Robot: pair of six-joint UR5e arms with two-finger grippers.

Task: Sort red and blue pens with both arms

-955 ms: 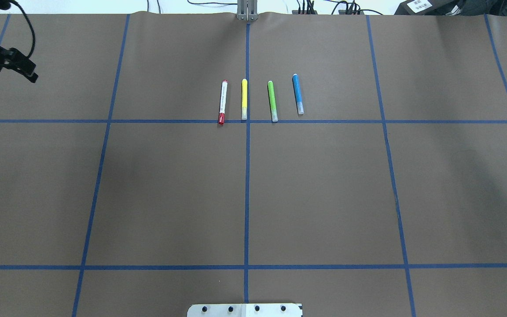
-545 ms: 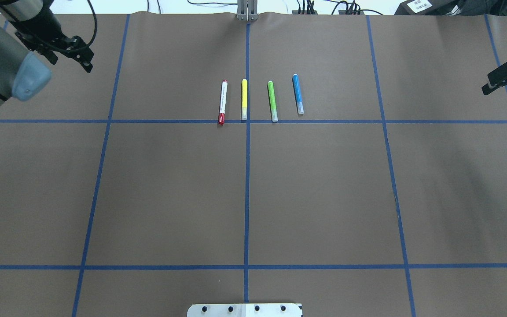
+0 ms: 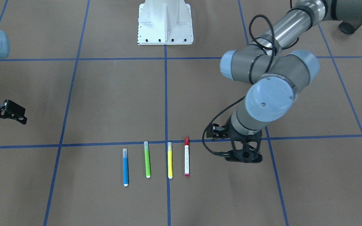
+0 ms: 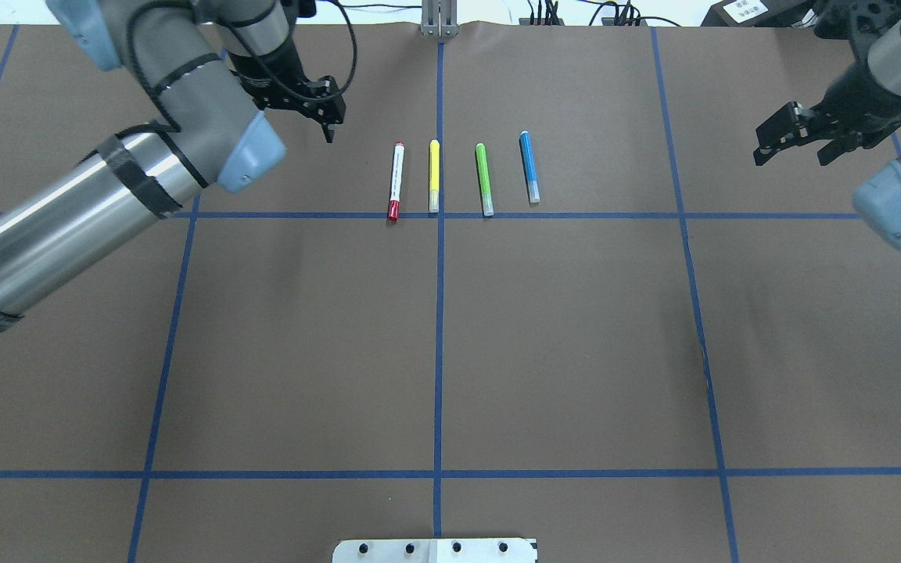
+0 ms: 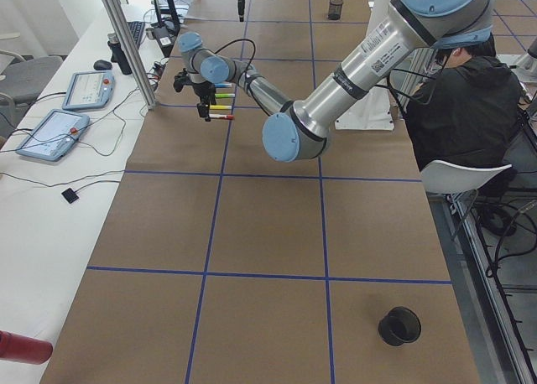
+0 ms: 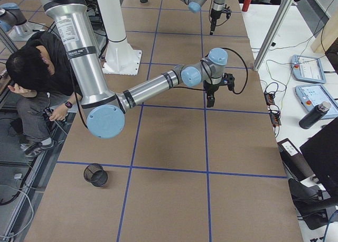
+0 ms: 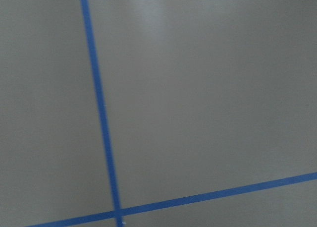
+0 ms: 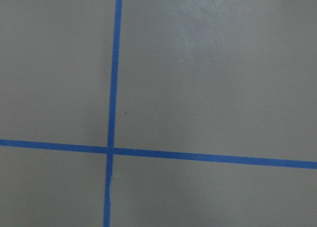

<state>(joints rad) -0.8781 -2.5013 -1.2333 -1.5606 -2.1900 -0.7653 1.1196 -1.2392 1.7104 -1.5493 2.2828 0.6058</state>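
Two pens lie flat in a row near the table's far middle: the white-barrelled red pen at the row's left end and the blue pen at its right end. My left gripper hovers left of the red pen, pointing down, open and empty. Well to the right of the blue pen, my right gripper is open and empty. Both wrist views show only brown table with blue tape lines.
A yellow marker and a green marker lie between the two pens. A black cup stands near the table's left end. A person sits beside the white robot base.
Both arms have swung in from the table's side edges toward the pen row. The left gripper travelled furthest, ending close to the red pen. The pens have not moved.
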